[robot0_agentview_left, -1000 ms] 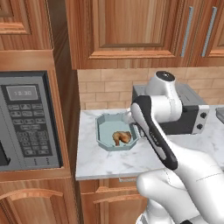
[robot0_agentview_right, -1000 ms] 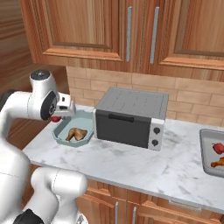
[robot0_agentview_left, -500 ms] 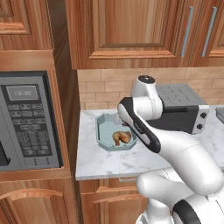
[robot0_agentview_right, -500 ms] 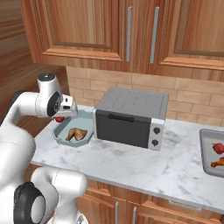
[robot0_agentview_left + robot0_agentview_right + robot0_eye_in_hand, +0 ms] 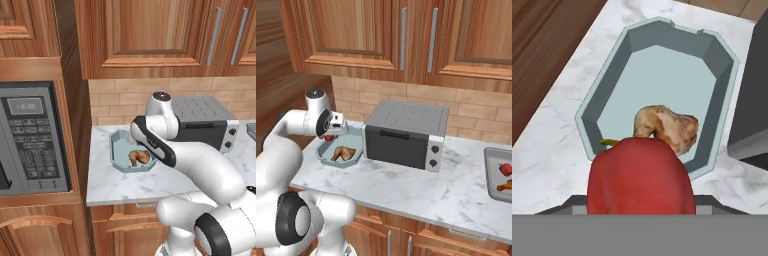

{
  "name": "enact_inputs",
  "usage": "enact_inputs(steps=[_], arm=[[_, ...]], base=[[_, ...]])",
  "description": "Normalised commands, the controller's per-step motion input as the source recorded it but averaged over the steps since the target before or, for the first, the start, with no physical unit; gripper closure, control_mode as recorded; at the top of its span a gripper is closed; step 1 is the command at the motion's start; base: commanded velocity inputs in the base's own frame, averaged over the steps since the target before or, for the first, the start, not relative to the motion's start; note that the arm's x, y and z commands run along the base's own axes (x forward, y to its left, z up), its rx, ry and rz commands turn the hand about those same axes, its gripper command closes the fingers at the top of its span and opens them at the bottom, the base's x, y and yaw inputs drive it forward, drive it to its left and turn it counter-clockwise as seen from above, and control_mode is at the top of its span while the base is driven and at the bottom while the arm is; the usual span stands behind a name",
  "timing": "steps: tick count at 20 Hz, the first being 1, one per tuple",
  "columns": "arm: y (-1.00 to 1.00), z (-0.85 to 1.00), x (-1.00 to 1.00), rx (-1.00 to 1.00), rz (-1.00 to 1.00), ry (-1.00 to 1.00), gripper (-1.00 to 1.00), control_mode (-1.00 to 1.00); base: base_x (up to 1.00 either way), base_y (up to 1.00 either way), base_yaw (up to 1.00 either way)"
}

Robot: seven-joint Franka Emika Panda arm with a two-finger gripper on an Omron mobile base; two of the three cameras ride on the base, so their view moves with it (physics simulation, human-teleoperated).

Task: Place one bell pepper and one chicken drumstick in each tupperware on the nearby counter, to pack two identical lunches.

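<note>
The pale teal octagonal tupperware (image 5: 340,159) sits at the left end of the marble counter (image 5: 406,187), just left of the toaster oven (image 5: 406,134). Inside it a chicken drumstick (image 5: 343,153) lies flat, long axis running left to right, its plump end toward the oven. The gripper (image 5: 331,136) hangs over the container's near edge, jaws clamped on a red bell pepper (image 5: 640,176), green stem toward the tupperware. Far right, a grey tupperware (image 5: 491,176) holds a second bell pepper (image 5: 504,169) and drumstick (image 5: 504,186).
</note>
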Motion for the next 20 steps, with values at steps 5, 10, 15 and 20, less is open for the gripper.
enact_inputs(steps=[5,10,15,20], arm=[[0.05,-0.19,0.45,0.0,0.0,0.0,1.0,-1.0],[0.06,-0.27,0.42,-0.01,0.0,0.0,1.0,-1.0],[0.03,-0.34,0.35,-0.02,0.0,0.0,1.0,-1.0],[0.04,-0.3,0.34,-0.02,0.0,0.0,1.0,-1.0]], base=[[0.0,0.0,0.0],[0.0,0.0,0.0],[0.0,0.0,0.0],[0.0,0.0,0.0]])
